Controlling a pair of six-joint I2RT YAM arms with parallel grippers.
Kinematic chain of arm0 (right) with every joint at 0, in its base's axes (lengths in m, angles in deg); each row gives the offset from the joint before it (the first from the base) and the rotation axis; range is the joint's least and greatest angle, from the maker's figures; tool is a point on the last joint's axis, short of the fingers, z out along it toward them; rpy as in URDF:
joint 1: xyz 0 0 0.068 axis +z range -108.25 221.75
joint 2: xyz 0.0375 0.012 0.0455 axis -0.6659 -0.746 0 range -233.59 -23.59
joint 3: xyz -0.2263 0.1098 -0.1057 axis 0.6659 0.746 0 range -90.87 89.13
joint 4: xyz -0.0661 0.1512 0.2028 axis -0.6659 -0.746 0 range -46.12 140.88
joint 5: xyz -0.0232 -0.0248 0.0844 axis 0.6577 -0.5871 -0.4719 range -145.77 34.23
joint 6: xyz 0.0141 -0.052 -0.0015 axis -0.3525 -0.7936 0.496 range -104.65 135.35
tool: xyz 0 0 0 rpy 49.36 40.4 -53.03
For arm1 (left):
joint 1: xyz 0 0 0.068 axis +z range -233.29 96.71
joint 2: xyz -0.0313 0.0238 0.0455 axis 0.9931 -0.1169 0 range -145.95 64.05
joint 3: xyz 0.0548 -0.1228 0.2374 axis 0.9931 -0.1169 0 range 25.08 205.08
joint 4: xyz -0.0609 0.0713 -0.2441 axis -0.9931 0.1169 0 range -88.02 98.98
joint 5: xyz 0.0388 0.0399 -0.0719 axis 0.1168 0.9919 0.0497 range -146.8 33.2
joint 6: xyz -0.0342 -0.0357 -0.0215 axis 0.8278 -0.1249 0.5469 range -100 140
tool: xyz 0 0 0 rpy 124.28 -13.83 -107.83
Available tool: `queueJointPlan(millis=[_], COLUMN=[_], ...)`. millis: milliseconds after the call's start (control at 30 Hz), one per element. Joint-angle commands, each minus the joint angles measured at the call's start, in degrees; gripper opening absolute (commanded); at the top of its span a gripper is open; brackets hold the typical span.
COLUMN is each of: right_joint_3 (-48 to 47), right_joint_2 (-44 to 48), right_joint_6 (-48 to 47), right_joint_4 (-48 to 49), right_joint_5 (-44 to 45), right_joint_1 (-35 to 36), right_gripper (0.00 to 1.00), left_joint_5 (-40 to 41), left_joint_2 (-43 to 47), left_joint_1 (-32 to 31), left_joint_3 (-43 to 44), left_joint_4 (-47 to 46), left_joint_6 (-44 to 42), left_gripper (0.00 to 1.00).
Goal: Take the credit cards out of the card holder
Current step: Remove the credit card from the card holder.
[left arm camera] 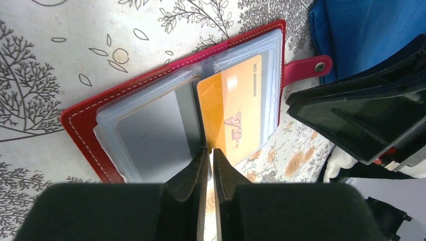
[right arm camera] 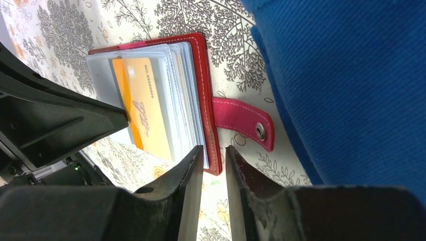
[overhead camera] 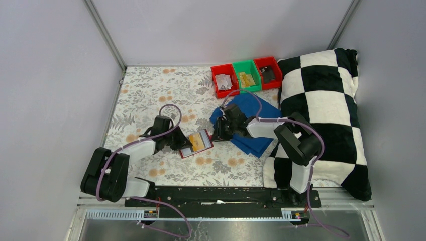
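While the card holder (overhead camera: 196,144) lies open and flat on the flowered table cover (overhead camera: 145,90) between the two arms, the left gripper (left arm camera: 208,159) is closed on the near corner of the tan-yellow card (left arm camera: 233,113), which sits partly out of its clear sleeve. The card's long axis runs along the sleeve's open side, so a sideways pull toward the holder's spine should free it. The right gripper (right arm camera: 213,163) sits at the opposite cover edge beside the strap tab (right arm camera: 241,120), fingers narrowly parted about the red rim; whether they clamp it cannot be told. A grey card (left arm camera: 150,133) shows in the neighbouring sleeve; any third is hidden.
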Motion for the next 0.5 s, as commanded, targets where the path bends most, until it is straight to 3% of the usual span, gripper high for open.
queueJointPlan(millis=[0,167,300,467], right_joint_3=[-1.4,-1.3,-3.1,-6.0], right_joint_2=[5.6,7.8,6.6,3.2], right_joint_6=[-2.4,-3.0,-2.2,-1.1], right_joint_4=[-4.1,-3.7,-2.3,-1.3], right_joint_5=[2.7,1.5,-0.6,-1.6], right_joint_1=[-0.1,-0.1,0.9,2.0], right_gripper=[0.31,0.33,0.33,0.33], left_joint_5=[-0.2,1.6,3.3,1.2], left_joint_2=[0.5,2.8,5.1,7.2], left_joint_1=[0.3,0.3,0.3,0.2], left_joint_3=[1.9,2.8,3.2,0.6], left_joint_4=[1.7,4.2,5.9,0.5], left_joint_6=[-0.9,-1.4,-1.1,2.1], left_gripper=[0.18,0.36,0.36,0.37])
